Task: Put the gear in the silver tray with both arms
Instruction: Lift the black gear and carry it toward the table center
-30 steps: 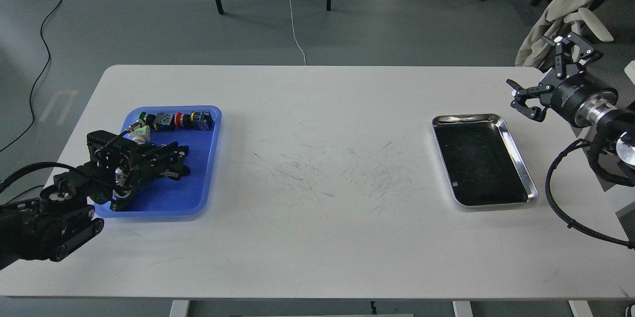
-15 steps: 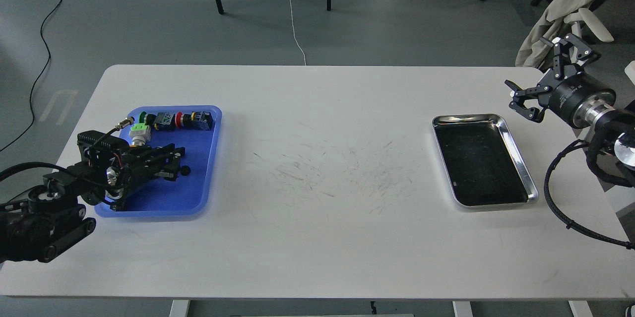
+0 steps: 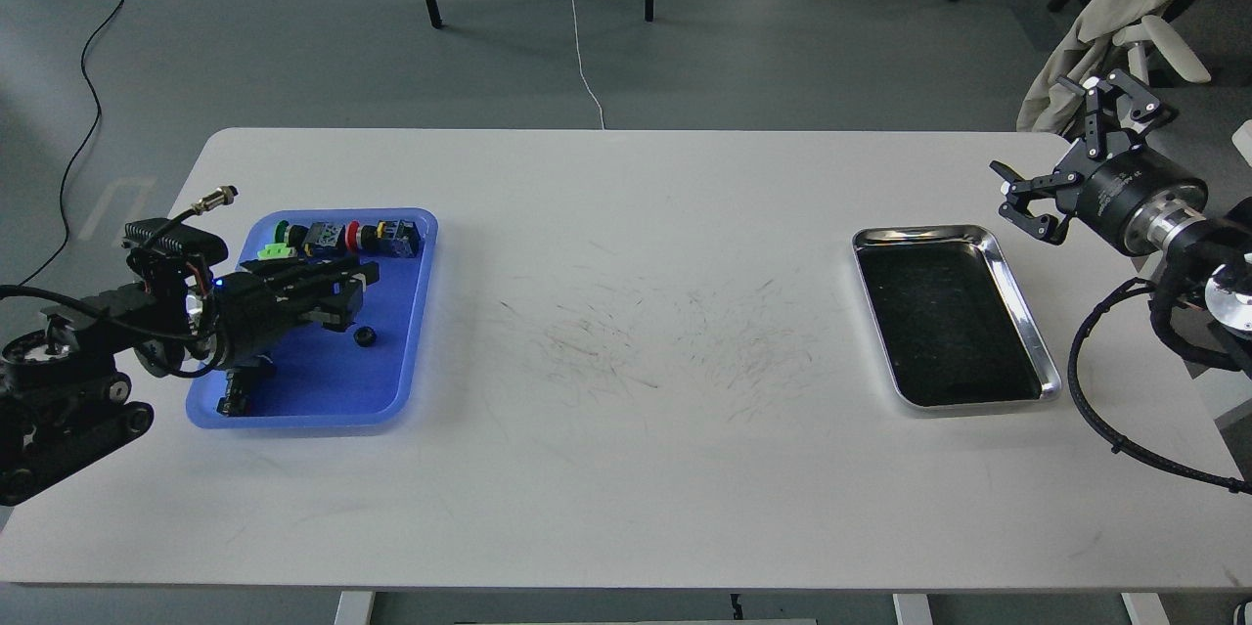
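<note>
A small black gear (image 3: 365, 336) lies loose on the floor of the blue tray (image 3: 323, 376) at the left. My left gripper (image 3: 357, 288) hovers over that tray, just behind and above the gear, not touching it. Its dark fingers are seen from the side, so I cannot tell their spacing. The silver tray (image 3: 919, 233) lies on the right of the table with nothing in its dark inside. My right gripper (image 3: 1066, 151) is open and holds nothing, raised beyond the silver tray's far right corner.
Several push-buttons and switches (image 3: 342, 236), green, red and black, line the blue tray's back edge. The white table (image 3: 626, 468) has scuff marks in its middle. A chair with a beige cloth (image 3: 1105, 19) stands behind the right arm.
My left arm has drawn back to the left and lifted, and its gripper has come away from the gear, which stays in the blue tray. The right gripper has barely shifted.
</note>
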### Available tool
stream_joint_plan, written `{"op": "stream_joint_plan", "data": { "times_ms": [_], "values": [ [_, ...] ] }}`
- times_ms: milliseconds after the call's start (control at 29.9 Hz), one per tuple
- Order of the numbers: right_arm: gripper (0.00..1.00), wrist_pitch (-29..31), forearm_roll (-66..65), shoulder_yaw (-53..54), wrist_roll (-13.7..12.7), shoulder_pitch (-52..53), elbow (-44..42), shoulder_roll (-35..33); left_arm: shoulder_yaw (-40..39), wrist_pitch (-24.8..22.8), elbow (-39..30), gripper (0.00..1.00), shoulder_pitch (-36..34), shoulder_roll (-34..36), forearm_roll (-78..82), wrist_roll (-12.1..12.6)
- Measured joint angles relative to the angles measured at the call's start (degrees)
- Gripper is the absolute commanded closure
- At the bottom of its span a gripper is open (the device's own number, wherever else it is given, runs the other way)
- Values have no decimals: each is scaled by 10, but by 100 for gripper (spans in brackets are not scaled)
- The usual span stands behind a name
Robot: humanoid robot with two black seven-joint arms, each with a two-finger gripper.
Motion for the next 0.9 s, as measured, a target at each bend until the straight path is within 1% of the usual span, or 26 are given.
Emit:
{"op": "stream_joint_plan", "data": {
  "times_ms": [100, 201, 301, 434, 568, 668, 802, 902],
  "values": [
    [1, 0, 0, 0, 0, 0, 1, 0, -1, -18, -55, 97, -19, 10, 0, 4],
    [1, 0, 0, 0, 0, 0, 1, -3, -1, -32, -89, 97, -34, 10, 2, 4],
    [1, 0, 0, 0, -1, 0, 2, -5, 0, -47, -105, 97, -45, -5, 3, 5],
    [1, 0, 0, 0, -1, 0, 2, -5, 2, -58, -108, 97, -73, -51, -2, 5],
    [1, 0, 0, -2, -1, 0, 1, -5, 6, -69, -99, 97, -96, -115, -4, 6],
    [1, 0, -1, -3, -1, 1, 0, -5, 10, -76, -80, 97, -112, -170, -5, 6],
    [1, 0, -2, -3, -1, 1, -1, -5, 32, -78, -49, 97, -121, -238, -5, 7],
    [1, 0, -2, -3, -1, 2, -1, -7, 39, -78, -7, 97, -129, -297, -5, 6]
  ]
}}
